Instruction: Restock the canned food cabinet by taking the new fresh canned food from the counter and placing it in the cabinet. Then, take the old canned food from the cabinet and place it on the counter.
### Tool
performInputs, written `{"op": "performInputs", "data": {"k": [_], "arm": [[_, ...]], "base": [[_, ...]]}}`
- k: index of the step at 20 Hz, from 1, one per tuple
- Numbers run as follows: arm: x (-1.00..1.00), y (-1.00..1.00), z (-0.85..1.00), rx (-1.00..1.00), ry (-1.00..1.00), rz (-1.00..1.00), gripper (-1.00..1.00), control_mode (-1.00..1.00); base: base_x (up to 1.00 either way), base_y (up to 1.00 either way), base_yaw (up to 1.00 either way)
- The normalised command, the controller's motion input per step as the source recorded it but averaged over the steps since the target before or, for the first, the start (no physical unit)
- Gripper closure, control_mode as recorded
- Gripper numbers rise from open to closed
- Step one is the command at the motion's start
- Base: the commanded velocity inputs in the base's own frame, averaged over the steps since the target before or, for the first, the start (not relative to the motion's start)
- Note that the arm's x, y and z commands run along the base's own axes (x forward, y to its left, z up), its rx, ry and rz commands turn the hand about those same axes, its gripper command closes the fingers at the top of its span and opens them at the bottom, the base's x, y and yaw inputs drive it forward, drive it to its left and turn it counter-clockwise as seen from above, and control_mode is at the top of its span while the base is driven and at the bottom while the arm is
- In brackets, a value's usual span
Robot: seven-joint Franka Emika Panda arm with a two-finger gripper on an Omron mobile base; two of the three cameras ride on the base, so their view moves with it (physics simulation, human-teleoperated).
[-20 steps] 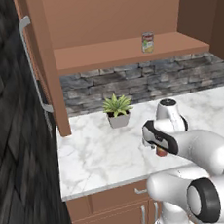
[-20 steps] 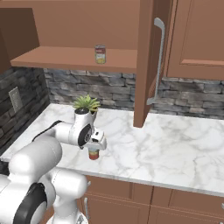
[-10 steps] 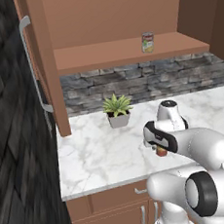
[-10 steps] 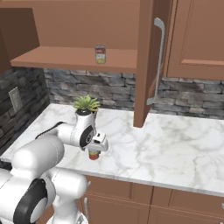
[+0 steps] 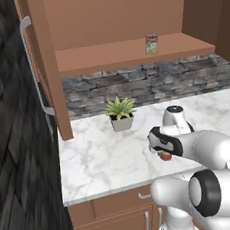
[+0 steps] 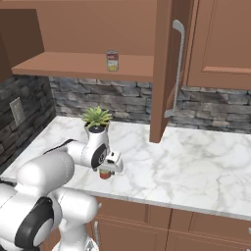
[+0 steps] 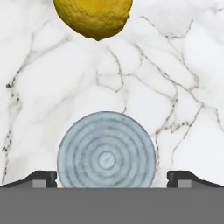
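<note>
Hovering right over the squat red-orange can [image 7: 106,149] on the marble counter [image 7: 183,87], gripper [image 7: 112,178] fingers spread wide either side, lemon [image 7: 93,16] just beyond.

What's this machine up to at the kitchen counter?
A white robot arm is reaching down over the marble counter, its gripper poised above a squat red-orange can. Seen from the hand, the fingers sit wide on either side of the can's grey top, not yet closed on it. A lemon lies just beyond. Up in the open cabinet, a taller pale can stands on the shelf, and a potted plant sits near the wall.
</note>
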Motion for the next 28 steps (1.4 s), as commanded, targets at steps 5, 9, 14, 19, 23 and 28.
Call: {"op": "performInputs", "data": {"k": [5, 9, 14, 19, 23, 28], "arm": [[0.00, 0.06, -0.10, -0.01, -0.03, 0.00, -1.00, -1.00], [0.00, 0.01, -0.05, 0.00, -0.04, 0.00, 1.00, -1.00], [0.00, 0.00, 0.00, 0.00, 0.00, 0.00, 1.00, -1.00], [-0.21, 0.00, 0.32, 0.05, -0.16, 0.00, 1.00, -1.00], [-0.48, 0.03, 0.97, 0.08, -0.49, 0.03, 1.00, -1.00], [-0.50, 0.02, 1.00, 0.06, -0.53, 0.08, 1.00, -1.00]], "base": [[0.00, 0.00, 0.00], [0.00, 0.00, 0.00], [0.00, 0.00, 0.00], [0.00, 0.00, 0.00], [0.00, 0.00, 0.00], [0.00, 0.00, 0.00]]}}
